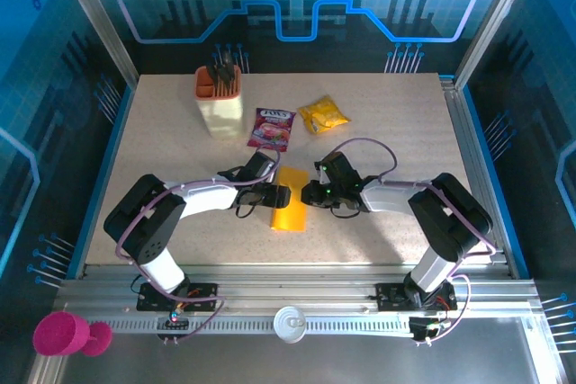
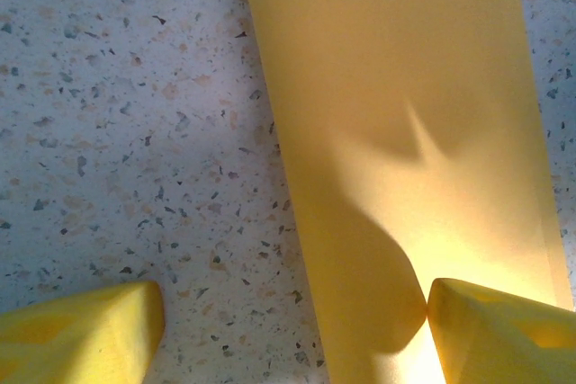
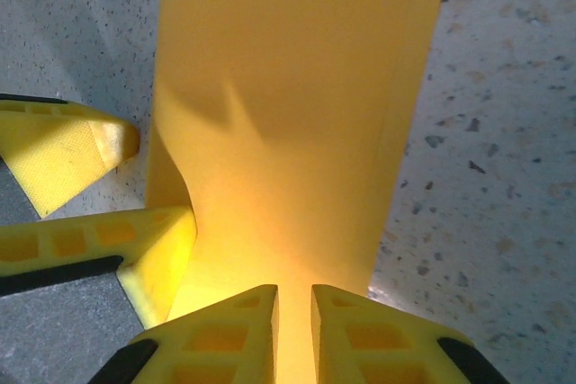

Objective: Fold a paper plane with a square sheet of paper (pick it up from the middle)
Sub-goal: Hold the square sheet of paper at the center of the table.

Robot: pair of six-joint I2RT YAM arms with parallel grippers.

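Tabletop (image 1: 180,159), speckled. At the far side stand a holder (image 1: 219,101), a purple packet (image 1: 272,128) and a yellow packet (image 1: 324,114), all well apart from the work.

Paper (image 1: 290,218) lies mid-tabletop between the two arms, creased to a narrow strip with straight long edges. No pointed nose or wing folds show.

Judgement: early stage. The lengthwise fold is done; corner folds, wings and final shaping are all left.

Left claw (image 2: 288,339): jaws wide apart, one fingertip on the strip, the other on bare tabletop. It grips nothing.

Right claw (image 3: 294,330): jaws almost together, with paper running into the slit. It hovers over the strip, holding nothing yet.
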